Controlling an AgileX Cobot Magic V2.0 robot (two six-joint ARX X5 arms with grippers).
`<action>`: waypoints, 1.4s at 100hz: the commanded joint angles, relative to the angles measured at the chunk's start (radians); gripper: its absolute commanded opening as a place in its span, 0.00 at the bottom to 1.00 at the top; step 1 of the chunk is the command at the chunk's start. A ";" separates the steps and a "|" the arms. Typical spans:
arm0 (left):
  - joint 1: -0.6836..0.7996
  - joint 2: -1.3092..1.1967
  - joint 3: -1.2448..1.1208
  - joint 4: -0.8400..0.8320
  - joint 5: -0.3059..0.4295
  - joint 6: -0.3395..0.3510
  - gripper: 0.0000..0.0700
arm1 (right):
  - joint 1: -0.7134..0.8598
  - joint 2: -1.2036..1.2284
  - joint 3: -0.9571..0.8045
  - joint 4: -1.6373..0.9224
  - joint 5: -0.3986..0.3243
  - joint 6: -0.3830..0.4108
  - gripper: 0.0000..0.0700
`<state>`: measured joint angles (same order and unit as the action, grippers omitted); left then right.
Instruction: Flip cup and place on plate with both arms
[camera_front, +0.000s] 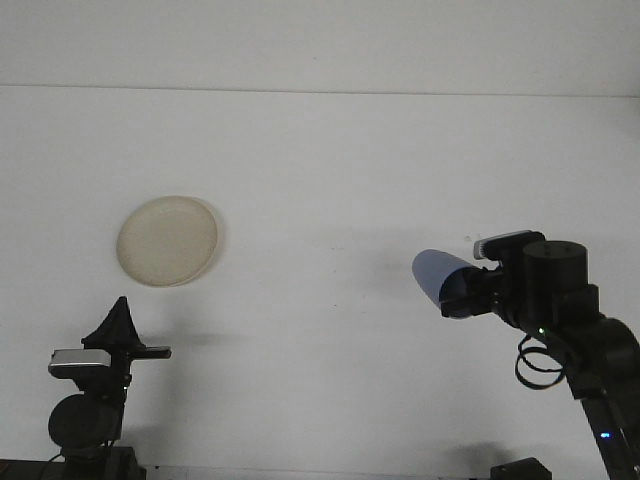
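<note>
White table (350, 180), cup (435, 275) tilted aloft

Surface: wide, plain white table (330, 180), matte, reaching to a pale back wall.
Resting on it: one round, shallow cream-coloured plate (167, 240), lying flat, left of centre.
Plate contents: nothing visible inside.

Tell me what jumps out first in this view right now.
The blue cup at right, gripped by the right gripper and tipped sideways above the white table. Next, the cream plate lying bare at left, with the left gripper parked low in front of it.
</note>
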<state>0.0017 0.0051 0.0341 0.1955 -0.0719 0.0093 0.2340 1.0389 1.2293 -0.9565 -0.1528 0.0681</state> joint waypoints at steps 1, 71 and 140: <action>0.001 -0.002 -0.020 0.015 0.005 0.000 0.02 | 0.033 0.072 0.087 -0.066 0.004 0.032 0.00; 0.001 -0.002 -0.020 0.015 0.005 0.000 0.02 | 0.417 0.674 0.415 -0.338 0.082 -0.033 0.00; 0.001 -0.002 -0.020 0.015 0.005 0.000 0.02 | 0.502 0.847 0.414 -0.320 0.109 -0.039 0.00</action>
<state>0.0017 0.0051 0.0341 0.1955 -0.0719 0.0093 0.7239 1.8599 1.6169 -1.2793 -0.0471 0.0410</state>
